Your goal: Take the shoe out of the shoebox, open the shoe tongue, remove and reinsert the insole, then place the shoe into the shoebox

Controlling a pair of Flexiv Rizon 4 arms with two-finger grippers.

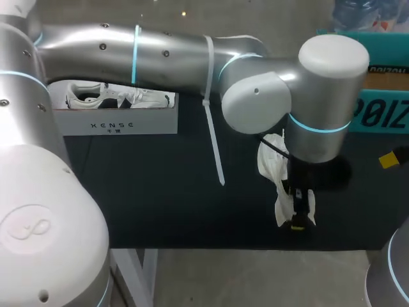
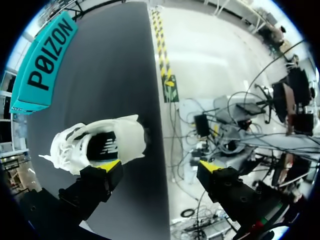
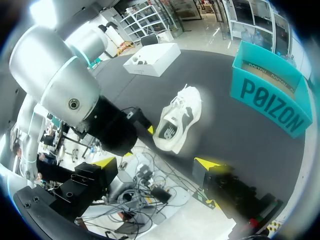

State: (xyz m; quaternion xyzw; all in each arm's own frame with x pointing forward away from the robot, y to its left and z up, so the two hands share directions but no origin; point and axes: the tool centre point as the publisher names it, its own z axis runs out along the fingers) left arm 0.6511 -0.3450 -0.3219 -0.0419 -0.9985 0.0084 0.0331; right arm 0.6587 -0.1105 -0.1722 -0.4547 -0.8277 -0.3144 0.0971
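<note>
left arm (image 1: 185, 54) overhanging shoe (image 1: 267, 163), teal box (image 1: 383, 112) beside

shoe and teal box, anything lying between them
Nothing; only bare dark table separates the shoe from the teal box, seen in the right wrist view.

the right gripper (image 3: 156, 164) hangs over the table's near edge, its two yellow-tipped fingers spread wide with nothing between them. ahead of it a white shoe (image 3: 179, 119) with dark side markings lies on the dark table (image 3: 220, 65), close to that edge. the silver left arm (image 3: 55, 75) comes in beside the shoe, its black end just by the shoe's near end. an open teal shoebox (image 3: 270, 97) stands on the shoe's other side, and a white box (image 3: 152, 59) sits farther off.
</note>
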